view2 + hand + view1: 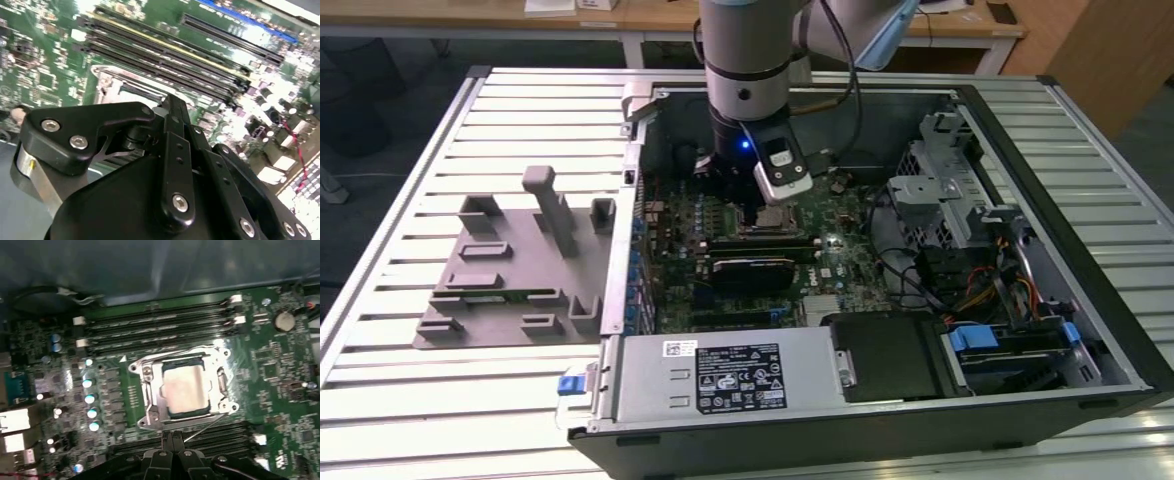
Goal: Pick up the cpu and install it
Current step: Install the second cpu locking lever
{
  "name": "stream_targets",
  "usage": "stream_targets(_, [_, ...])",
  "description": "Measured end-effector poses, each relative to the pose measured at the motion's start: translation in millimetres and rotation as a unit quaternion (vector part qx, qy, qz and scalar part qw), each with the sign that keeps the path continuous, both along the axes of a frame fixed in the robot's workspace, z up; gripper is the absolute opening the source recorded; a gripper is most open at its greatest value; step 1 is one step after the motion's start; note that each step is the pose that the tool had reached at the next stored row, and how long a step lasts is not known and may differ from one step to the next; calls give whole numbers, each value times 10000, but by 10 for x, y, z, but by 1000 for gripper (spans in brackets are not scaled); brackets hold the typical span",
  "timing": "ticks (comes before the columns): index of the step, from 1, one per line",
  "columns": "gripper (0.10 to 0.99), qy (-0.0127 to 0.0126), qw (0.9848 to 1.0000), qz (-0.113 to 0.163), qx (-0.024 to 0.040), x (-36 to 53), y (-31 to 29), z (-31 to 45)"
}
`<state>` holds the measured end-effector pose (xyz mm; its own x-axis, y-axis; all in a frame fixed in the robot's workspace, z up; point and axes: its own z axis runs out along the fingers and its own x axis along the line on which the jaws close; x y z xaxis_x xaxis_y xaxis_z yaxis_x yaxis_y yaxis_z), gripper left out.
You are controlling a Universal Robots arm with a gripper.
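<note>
I see the cpu (186, 390) lying flat in the socket frame (150, 407) on the green motherboard (280, 380), and my gripper (172, 442) hovers just beside it, fingers pressed together and holding nothing.

The exterior view is evenly lit from above, and the slatted tabletop (400, 150) looks bright. In the second wrist view, strong glare washes out the motherboard (50, 60) toward 2 o'clock. The first wrist view is dim and blurred; the cpu (186, 388) reflects pale light.
</note>
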<state>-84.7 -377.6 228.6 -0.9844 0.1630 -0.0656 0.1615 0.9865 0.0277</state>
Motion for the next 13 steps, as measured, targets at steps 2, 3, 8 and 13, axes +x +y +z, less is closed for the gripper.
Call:
stream_targets(2, [106, 0, 10000, 16, 1, -10, -23, -9])
stream_targets(3, [106, 0, 10000, 23, 1, -10, -38, -11])
stream_targets(8, [106, 0, 10000, 45, 15, -12, -91, -26])
stream_targets(13, [106, 0, 9999, 100, 47, -17, -95, -62])
